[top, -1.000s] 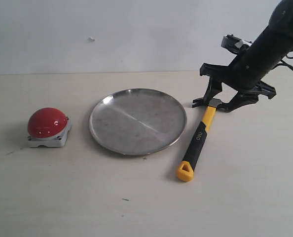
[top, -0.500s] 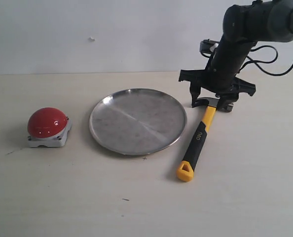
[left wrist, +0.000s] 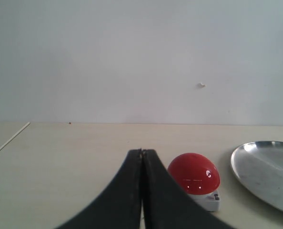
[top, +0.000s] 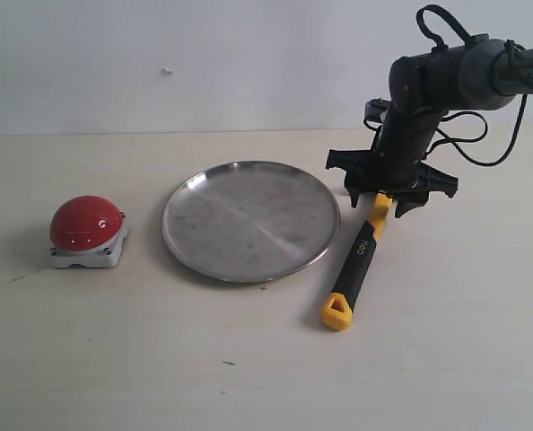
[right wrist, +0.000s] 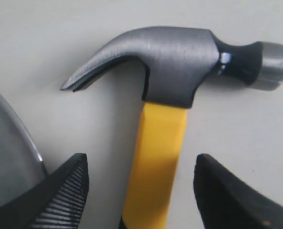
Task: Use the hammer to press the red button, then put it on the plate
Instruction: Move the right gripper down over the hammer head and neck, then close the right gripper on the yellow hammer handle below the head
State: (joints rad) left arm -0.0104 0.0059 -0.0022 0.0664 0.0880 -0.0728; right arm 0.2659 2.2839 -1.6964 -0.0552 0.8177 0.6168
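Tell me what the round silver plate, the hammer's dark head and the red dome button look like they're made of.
Round silver plate: probably metal, likely steel; brushed, dull sheen with fine scratches.
Hammer's dark head: seemingly steel; dark satin finish with fine grinding lines, brighter at one end.
Red dome button: likely plastic; glossy, with sharp light glints.

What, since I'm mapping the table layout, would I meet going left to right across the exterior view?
button → plate → hammer
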